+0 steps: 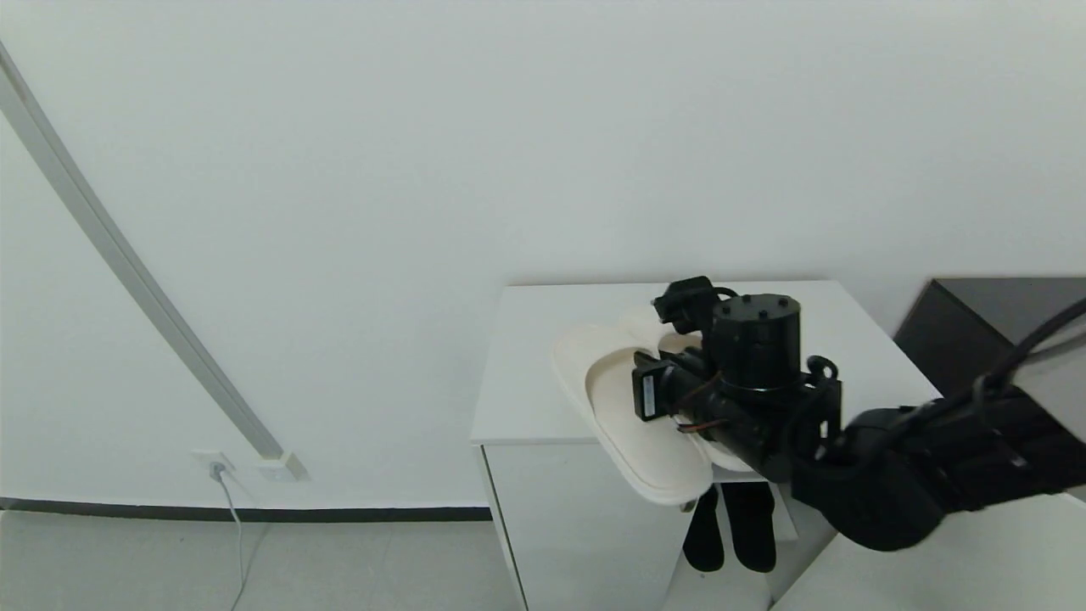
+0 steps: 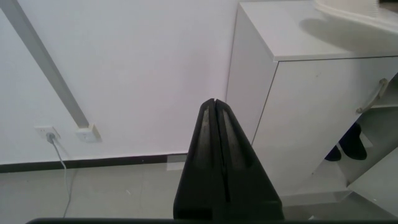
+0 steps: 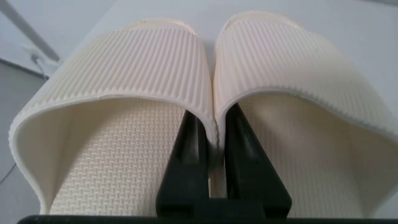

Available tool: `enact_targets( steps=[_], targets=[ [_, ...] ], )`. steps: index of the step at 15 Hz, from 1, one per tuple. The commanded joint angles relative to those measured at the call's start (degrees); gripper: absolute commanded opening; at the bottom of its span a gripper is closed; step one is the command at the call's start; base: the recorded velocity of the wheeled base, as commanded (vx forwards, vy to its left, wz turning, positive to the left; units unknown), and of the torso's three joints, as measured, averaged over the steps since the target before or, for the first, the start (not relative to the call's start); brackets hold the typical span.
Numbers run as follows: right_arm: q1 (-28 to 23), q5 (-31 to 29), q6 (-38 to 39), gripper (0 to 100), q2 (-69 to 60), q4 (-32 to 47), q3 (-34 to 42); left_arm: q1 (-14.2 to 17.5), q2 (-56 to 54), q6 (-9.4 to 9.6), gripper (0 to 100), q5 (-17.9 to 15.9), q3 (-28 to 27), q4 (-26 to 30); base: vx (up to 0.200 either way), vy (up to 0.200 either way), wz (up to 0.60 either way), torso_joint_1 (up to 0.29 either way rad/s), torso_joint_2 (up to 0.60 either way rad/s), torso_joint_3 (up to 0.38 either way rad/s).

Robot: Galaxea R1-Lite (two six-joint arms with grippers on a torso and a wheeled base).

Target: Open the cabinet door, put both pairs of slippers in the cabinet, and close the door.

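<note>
Gripping two cream slippers (image 3: 155, 74) in right tool (image 3: 214, 134), left tool (image 2: 214, 109) closed empty, two black slippers (image 1: 751, 526) in cabinet (image 1: 543, 365)

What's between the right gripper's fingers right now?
The pressed-together inner strap walls of the two cream slippers; one of the right gripper's fingers sits inside each slipper. Right wrist view shows it.

I see the first pair (image 1: 632, 407) of slippers held above the cabinet (image 1: 526, 373), jutting past its front edge, with my right gripper (image 3: 214, 124) between the two. The second pair (image 1: 751, 526) stands inside the cabinet, lower down. A socket (image 1: 216, 465) sits on the wall left of the cabinet.
</note>
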Motion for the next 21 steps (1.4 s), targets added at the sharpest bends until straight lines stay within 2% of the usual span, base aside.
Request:
enact_targets(
  steps=[1,4,14,21],
  targets=[
    [1.0,1.5,0.0,0,-12.2,-0.5,11.2,0.0,0.0,0.04,0,0.0,0.0,0.0,0.000,0.000,0.00,0.000,0.00,0.000],
    [1.7,1.3,0.0,0,-17.9,-0.2,17.1,0.0,0.0,0.04,0,0.0,0.0,0.0,0.000,0.000,0.00,0.000,0.00,0.000],
    [3.3,1.3,0.0,0,-18.2,-0.4,17.5,0.0,0.0,-0.05,0,0.0,0.0,0.0,0.000,0.000,0.00,0.000,0.00,0.000],
    [3.9,1.2,0.0,0,-18.0,-0.4,17.8,0.0,0.0,0.04,0,0.0,0.0,0.0,-0.200,0.000,0.00,0.005,0.00,0.003]
  ],
)
